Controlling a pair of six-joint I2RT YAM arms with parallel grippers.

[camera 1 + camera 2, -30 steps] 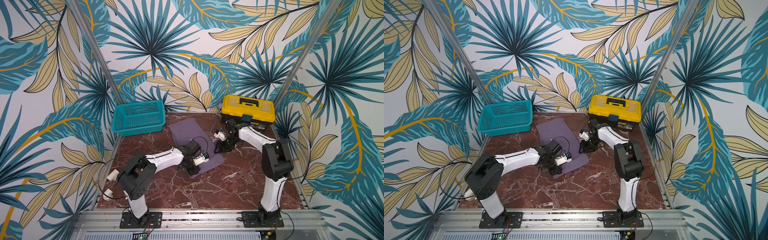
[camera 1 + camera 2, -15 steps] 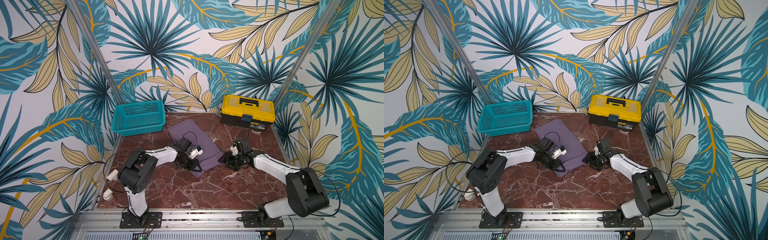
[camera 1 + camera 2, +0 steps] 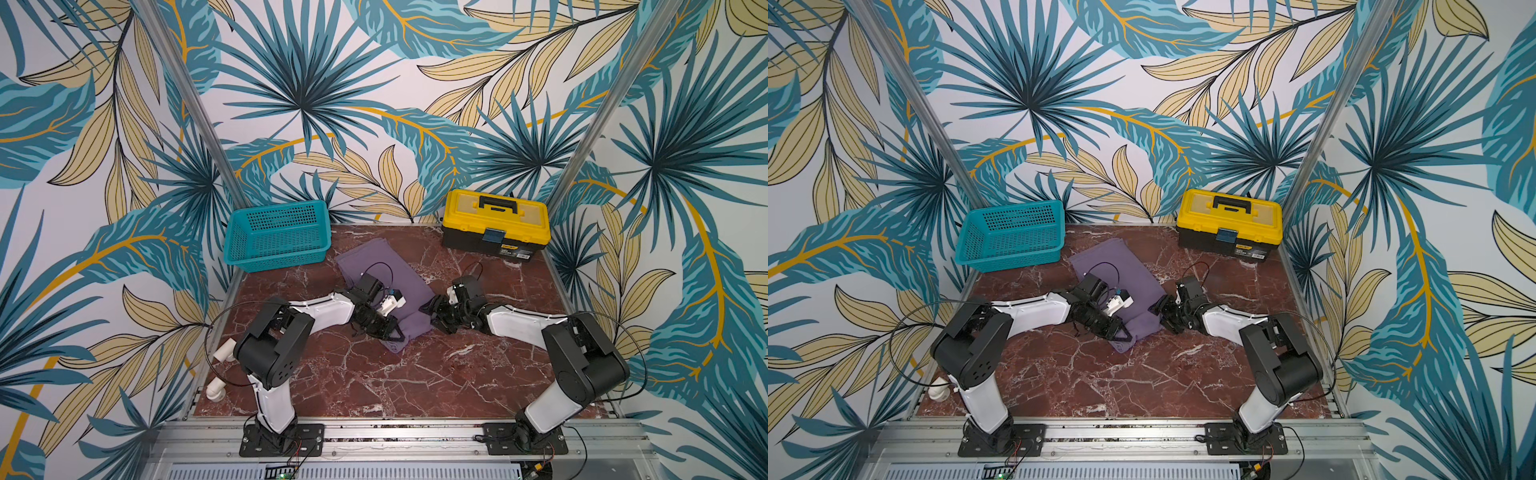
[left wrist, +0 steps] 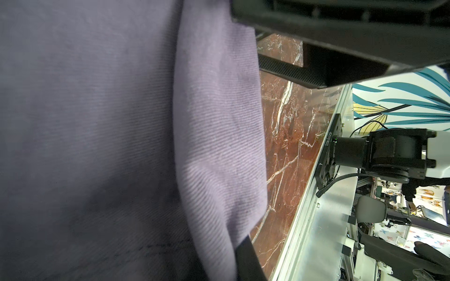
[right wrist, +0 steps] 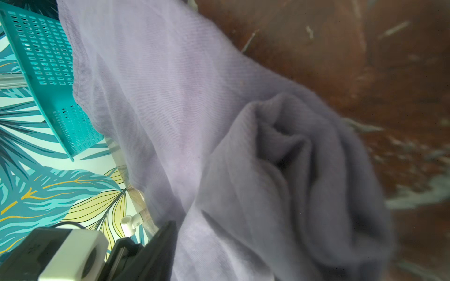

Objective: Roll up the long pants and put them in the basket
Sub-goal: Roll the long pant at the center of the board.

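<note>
Right arm has swung down from the toolbox (image 3: 494, 224); the right gripper (image 3: 432, 316) now sits just beside the near end of the long pants (image 3: 374, 270) in the middle of the table (image 3: 415, 382), fingers looking spread, while the left gripper (image 3: 390, 332) is pinched shut on a fold there. I'd say grab that end level with the left one and turn both together so the roll stays tight. Both top views hide the end behind the arms, but the right wrist view shows it as a loose, baggy coil (image 5: 280, 146)

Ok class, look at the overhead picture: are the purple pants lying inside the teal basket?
No, the long pants lie spread on the marble table, beside the teal basket, not in it.
</note>
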